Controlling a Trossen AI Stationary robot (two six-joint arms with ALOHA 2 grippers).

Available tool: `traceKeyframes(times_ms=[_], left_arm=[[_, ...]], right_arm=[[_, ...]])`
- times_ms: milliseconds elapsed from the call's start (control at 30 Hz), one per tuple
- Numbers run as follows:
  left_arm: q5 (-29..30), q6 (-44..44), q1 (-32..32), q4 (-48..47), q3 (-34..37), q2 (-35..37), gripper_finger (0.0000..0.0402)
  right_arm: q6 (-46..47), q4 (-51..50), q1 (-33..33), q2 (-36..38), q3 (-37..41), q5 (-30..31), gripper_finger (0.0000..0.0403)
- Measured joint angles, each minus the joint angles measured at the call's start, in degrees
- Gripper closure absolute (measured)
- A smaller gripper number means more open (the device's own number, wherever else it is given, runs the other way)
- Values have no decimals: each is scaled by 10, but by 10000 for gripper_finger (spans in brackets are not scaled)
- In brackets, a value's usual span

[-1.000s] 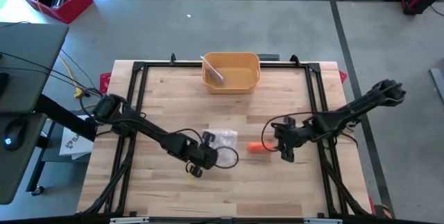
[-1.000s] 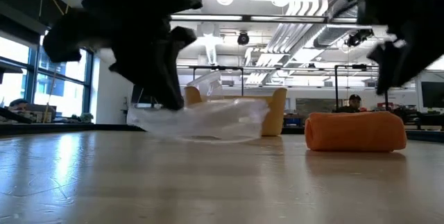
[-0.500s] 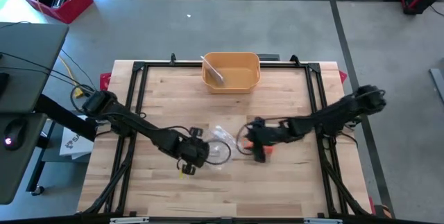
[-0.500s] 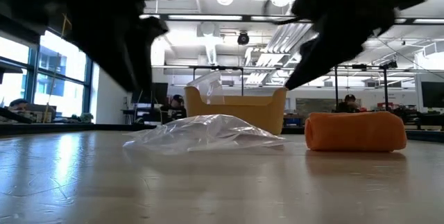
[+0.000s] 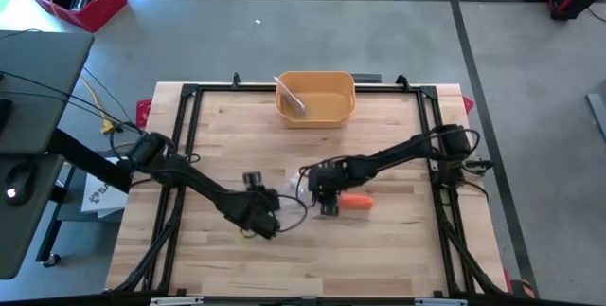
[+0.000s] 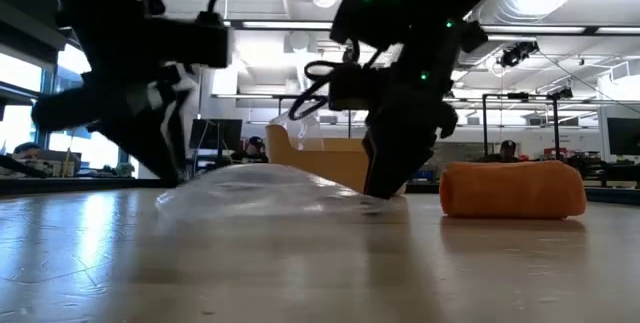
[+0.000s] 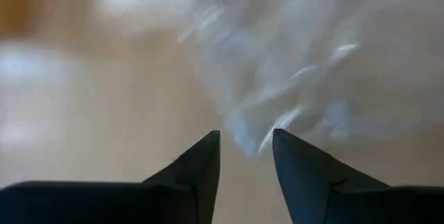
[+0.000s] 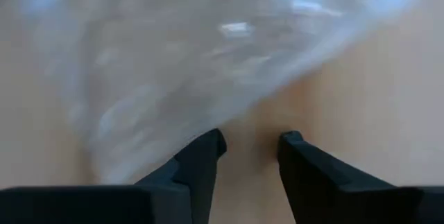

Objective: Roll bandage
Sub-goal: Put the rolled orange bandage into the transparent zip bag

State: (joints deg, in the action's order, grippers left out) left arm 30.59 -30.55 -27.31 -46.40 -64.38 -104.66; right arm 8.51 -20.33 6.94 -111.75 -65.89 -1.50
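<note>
High view: pale wood-plank table (image 5: 398,249) with black frame rails. Crinkly clear plastic bag (image 5: 295,185) mid-table between both grippers. Orange rolled bandage (image 5: 354,203), short cylinder, just right of right gripper (image 5: 323,202). Left gripper (image 5: 258,213) left of the bag. Yellow rounded tub (image 5: 315,97) at far edge. Since a second ago the right arm has swung left from beyond the bandage to the bag.

Low view: bag (image 6: 265,185) flat, glossy, wrinkled; right gripper down on its right end; fuzzy cloth bandage (image 6: 513,189) lying apart on the right.

Left wrist view: fingers (image 7: 200,165) apart, blurred bag edge (image 7: 291,78) just ahead.

Right wrist view: fingers (image 8: 201,158) apart, nothing clamped, bag (image 8: 208,57) beyond tips.
</note>
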Motion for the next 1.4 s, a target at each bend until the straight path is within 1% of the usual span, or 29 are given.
traceKeyframes(times_ms=[67, 133, 200, 267, 333, 367, 467, 567, 600, 667, 767, 833, 900, 967, 1067, 1133, 1200, 1233, 1333, 1400], left_arm=[[61, -27, 4, -82, 0, 9, 279], [107, -48, 8, -150, 0, 30, 282], [127, -53, 10, -183, 0, 62, 282], [122, -52, 11, -181, 0, 97, 283], [107, -61, 7, -146, 0, 129, 283], [98, -70, 3, -118, 0, 142, 283], [54, -83, -15, 27, 28, 167, 283], [-13, -85, -31, 170, 73, 164, 283], [-26, -90, -34, 202, 89, 158, 283], [-28, -110, -37, 226, 115, 142, 283], [12, -134, -34, 177, 135, 121, 283], [63, -143, -27, 127, 136, 118, 283], [112, -144, -19, 81, 136, 129, 283], [143, -143, -8, 43, 136, 152, 283], [147, -143, 4, -7, 136, 194, 283], [137, -143, 3, -12, 136, 227, 283], [118, -148, -11, 12, 136, 253, 283], [111, -155, -21, 44, 140, 261, 283], [84, -160, -54, 189, 167, 266, 283], [66, -152, -74, 301, 191, 250, 283]], right_arm=[[10, -3, 18, -1, -8, -4, 265], [25, -4, 35, 5, -13, -20, 267], [36, -1, 49, 14, -17, -24, 267], [39, 1, 58, 21, -18, -21, 267], [29, -2, 63, 25, -18, -12, 268], [20, -6, 64, 28, -18, 3, 268], [20, -32, 60, 30, -18, 51, 268], [19, -45, 41, 19, -18, 84, 268], [18, -41, 35, 13, -18, 86, 268], [16, -21, 27, 0, -17, 87, 268], [15, 16, 28, -17, -17, 73, 268], [17, 51, 32, -27, -17, 58, 268], [16, 81, 40, -32, -17, 55, 268], [17, 91, 47, -30, -18, 50, 268], [17, 89, 51, -8, -22, 36, 268], [5, 86, 52, 20, -23, 34, 268], [-22, 72, 48, 45, -24, 37, 268], [-45, 61, 45, 56, -24, 37, 268], [-150, 40, 36, 72, -24, 22, 268], [-239, 41, 34, 72, -24, 3, 268]])
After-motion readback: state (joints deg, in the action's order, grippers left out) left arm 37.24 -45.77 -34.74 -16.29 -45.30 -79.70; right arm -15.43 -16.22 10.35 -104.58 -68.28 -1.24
